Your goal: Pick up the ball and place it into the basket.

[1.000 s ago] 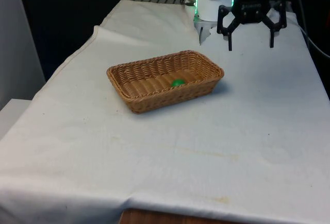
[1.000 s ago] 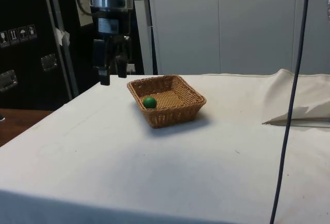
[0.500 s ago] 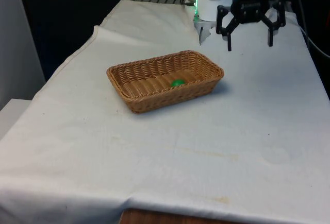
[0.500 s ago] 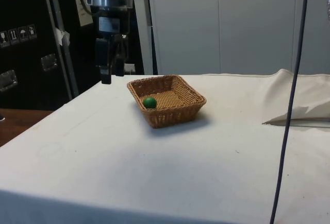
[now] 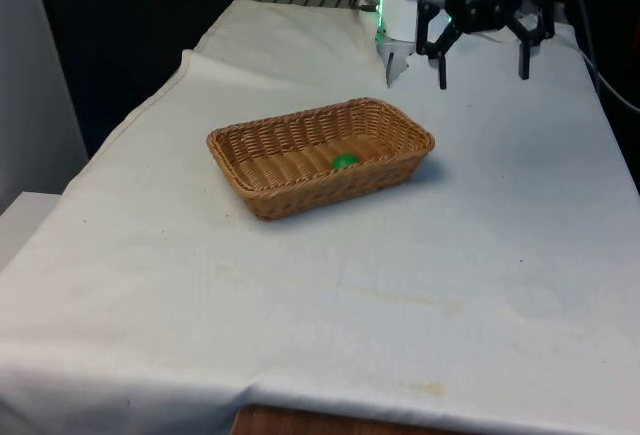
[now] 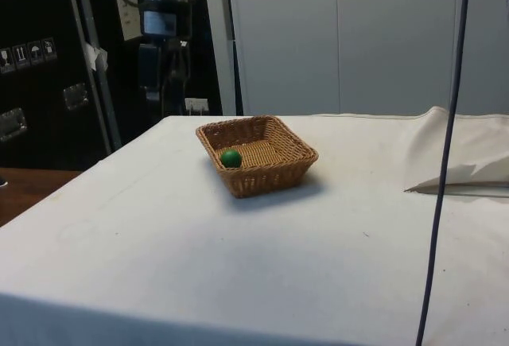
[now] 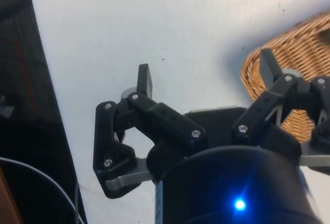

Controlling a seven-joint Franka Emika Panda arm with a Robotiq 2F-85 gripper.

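In the front view the pincer (image 5: 482, 60) hangs spread wide and empty high above the table, to the right of the basket (image 5: 320, 155); the green ball (image 5: 344, 161) lies inside the basket. The side view shows the ball (image 6: 231, 157) against the basket's (image 6: 257, 155) near wall, the pincer (image 6: 163, 75) raised to the left of it. In the wrist view the fingers (image 7: 145, 80) stand apart over white cloth, the basket's rim (image 7: 289, 44) beside one.
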